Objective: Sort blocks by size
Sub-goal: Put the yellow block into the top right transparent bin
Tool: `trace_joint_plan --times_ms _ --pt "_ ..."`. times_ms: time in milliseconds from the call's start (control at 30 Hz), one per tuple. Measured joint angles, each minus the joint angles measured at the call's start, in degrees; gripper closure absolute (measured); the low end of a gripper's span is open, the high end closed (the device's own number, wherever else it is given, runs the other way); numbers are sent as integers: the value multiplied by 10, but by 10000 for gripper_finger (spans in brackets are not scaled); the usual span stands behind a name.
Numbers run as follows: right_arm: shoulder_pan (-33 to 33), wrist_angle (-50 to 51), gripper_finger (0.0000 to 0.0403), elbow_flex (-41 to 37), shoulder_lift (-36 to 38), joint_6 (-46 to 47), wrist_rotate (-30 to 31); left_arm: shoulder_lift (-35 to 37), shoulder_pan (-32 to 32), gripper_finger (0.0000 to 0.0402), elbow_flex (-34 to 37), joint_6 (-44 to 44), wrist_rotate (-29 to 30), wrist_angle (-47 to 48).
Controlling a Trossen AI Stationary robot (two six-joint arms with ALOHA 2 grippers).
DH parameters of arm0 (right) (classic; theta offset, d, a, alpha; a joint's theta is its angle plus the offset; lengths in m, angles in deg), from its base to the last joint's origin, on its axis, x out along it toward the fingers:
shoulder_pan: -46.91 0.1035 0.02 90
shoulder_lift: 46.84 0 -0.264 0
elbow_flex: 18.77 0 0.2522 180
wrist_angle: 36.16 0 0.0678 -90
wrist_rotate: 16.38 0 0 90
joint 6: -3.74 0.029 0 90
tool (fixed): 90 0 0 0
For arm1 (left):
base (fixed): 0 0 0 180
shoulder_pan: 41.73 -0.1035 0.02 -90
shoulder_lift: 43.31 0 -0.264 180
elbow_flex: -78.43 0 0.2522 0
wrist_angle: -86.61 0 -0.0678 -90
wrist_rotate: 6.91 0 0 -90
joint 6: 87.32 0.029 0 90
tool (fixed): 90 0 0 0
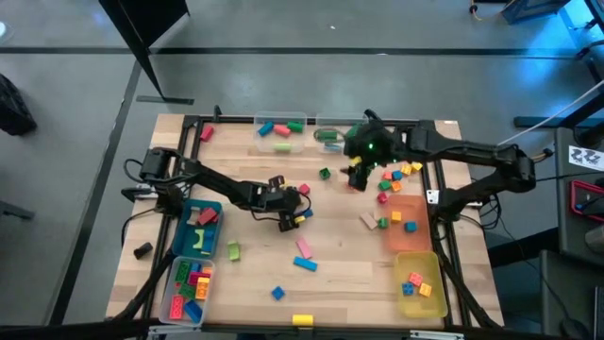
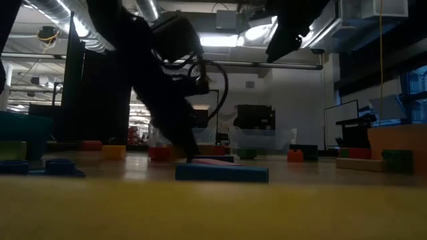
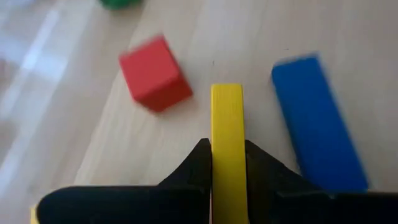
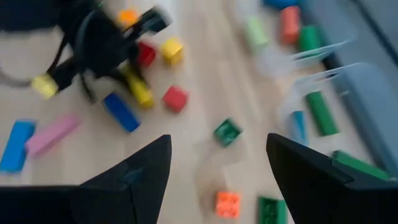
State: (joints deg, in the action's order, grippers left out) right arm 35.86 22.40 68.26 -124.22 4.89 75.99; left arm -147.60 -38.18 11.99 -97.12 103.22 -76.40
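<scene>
In the middle of the table my left gripper (image 1: 294,215) is shut on a yellow bar block (image 3: 227,118). A red cube (image 3: 154,73) and a blue bar (image 3: 317,124) lie on the wood on either side of it. My right gripper (image 1: 357,178) hangs open above the table's far right part, with nothing between its fingers (image 4: 217,180). Under it lie a green block (image 4: 227,132) and an orange block (image 4: 227,203). A pink bar (image 1: 302,247) and more blocks are scattered over the table. My left gripper pinches the yellow bar's two long sides (image 3: 227,155) between its two fingers, near the bar's near end. The fingers slant down from the table's left and lie along the bar, which sticks out ahead of them. Whether the bar is clear of the wood cannot be told.
A blue bin (image 1: 200,231) and a clear bin (image 1: 189,288) of mixed blocks stand at the left edge. An orange bin (image 1: 408,222) and a yellow bin (image 1: 420,283) stand at the right. Two clear bins (image 1: 281,127) stand at the far edge. Bare wood lies near the front middle.
</scene>
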Motion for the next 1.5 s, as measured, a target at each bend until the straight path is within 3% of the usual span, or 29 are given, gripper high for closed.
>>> trace_joint_plan --times_ms 267,567,1033,1167,1333,1500 --pt "87 8 139 0 -1 44 45 0 -7 351 -71 84 -5 -11" --pt "180 1 139 0 -1 104 100 0 -59 351 -135 143 -5 -50" --pt "284 -58 139 0 -13 165 127 -5 -184 347 -139 127 -8 -229" --pt "296 -85 139 0 -30 166 136 -13 -216 350 -139 93 -48 -292" --pt "298 -94 139 0 -53 166 136 -61 -239 345 -139 57 -97 -394" --pt "298 -91 139 0 -72 166 135 -119 -252 342 -139 95 -100 -476"
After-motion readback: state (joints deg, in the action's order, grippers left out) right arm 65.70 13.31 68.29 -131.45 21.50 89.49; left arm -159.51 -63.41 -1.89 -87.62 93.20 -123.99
